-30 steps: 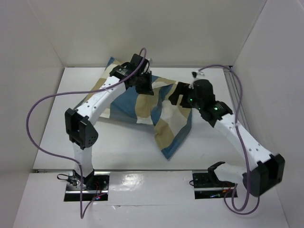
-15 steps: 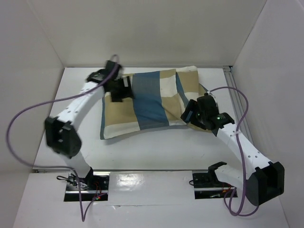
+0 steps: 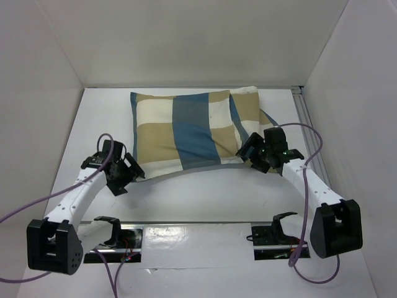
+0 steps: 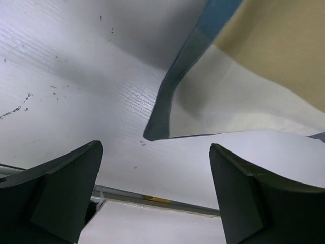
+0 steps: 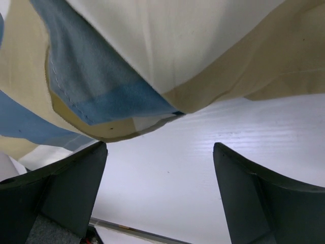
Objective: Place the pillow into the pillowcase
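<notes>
The blue, tan and white checked pillowcase (image 3: 192, 130) lies flat, its right part folded over, across the back middle of the table. The pillow itself is out of view; no cream cushion shows in any view. My left gripper (image 3: 131, 173) stands open just off the case's near left corner (image 4: 161, 127), nothing between its fingers (image 4: 66, 188). My right gripper (image 3: 246, 151) is open at the case's near right corner, where layered checked cloth (image 5: 152, 61) hangs just above its empty gap (image 5: 160, 193).
White walls enclose the table on three sides. A metal rail (image 3: 304, 118) runs along the right wall. The table's front edge strip (image 3: 192, 222) lies between the arm bases. Purple cables loop off both arms.
My left gripper opened, let go of the pillowcase and drew back from the far left to the near left. The case settled flat and spread out. The right gripper shifted only slightly.
</notes>
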`<state>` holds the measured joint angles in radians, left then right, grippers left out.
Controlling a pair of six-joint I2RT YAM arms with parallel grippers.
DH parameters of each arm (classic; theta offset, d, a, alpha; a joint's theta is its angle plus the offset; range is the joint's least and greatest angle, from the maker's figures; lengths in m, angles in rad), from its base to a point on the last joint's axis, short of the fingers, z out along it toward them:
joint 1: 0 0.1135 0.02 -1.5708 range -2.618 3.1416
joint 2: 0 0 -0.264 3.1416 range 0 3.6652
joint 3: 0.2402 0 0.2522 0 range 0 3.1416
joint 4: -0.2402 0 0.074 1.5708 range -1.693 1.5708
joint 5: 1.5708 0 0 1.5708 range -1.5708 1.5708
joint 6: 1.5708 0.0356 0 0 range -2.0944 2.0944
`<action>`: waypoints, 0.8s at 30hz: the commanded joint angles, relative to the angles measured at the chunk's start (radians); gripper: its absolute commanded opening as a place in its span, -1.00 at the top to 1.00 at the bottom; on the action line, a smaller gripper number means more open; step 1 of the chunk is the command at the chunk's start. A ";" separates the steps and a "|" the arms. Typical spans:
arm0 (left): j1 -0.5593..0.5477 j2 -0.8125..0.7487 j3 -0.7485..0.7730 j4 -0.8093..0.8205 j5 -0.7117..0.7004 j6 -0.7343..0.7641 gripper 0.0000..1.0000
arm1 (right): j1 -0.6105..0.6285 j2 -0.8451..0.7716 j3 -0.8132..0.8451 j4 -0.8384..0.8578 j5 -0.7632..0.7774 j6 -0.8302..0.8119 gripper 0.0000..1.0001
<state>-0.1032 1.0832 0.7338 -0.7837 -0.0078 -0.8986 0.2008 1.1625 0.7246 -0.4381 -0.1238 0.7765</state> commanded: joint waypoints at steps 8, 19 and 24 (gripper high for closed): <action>0.039 -0.065 -0.181 0.450 0.134 -0.048 -0.99 | -0.182 -0.073 -0.123 0.101 -0.157 0.062 -0.84; 0.132 0.034 -0.050 0.391 0.006 -0.108 1.00 | -0.356 -0.083 -0.203 0.097 -0.027 0.230 -0.87; 0.184 0.003 0.048 0.348 -0.035 -0.089 1.00 | -0.386 -0.063 -0.258 0.130 -0.017 0.291 -0.87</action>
<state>0.0608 1.0924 0.6884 -0.4179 0.0193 -0.9794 -0.1684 1.0939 0.4961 -0.3550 -0.1692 1.0042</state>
